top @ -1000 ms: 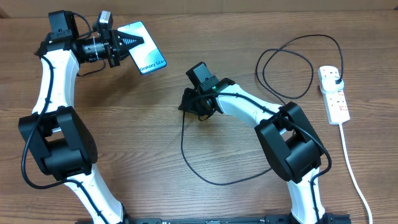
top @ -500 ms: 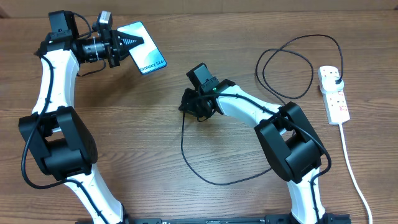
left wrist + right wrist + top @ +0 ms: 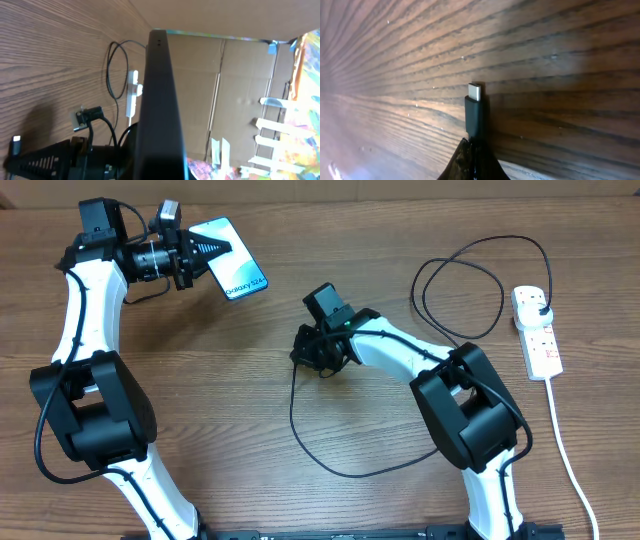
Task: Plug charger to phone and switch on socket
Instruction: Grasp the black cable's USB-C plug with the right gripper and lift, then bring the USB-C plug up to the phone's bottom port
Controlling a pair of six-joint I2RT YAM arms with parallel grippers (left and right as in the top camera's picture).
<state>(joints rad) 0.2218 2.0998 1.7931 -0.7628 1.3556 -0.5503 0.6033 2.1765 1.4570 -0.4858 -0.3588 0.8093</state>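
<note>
My left gripper point(image 3: 203, 252) is shut on the phone point(image 3: 234, 268) and holds it above the table at the back left, its blue lit screen facing up. In the left wrist view the phone point(image 3: 159, 95) shows edge-on as a dark slab. My right gripper point(image 3: 313, 354) is low over the table's middle, shut on the charger's connector end. Its small tip point(image 3: 474, 93) sticks out past the closed fingers point(image 3: 472, 160), close over the wood. The charger cable point(image 3: 300, 435) loops round to its plug point(image 3: 541, 306) in the white socket point(image 3: 541, 345) at the far right.
The socket's white cord point(image 3: 566, 460) runs down the right side toward the front edge. The black cable's loops point(image 3: 462, 285) lie between my right arm and the socket. Cardboard walls point(image 3: 240, 90) stand behind the table.
My right gripper has closed onto the charger's connector and shifted very slightly. The left arm and the phone have not moved.
</note>
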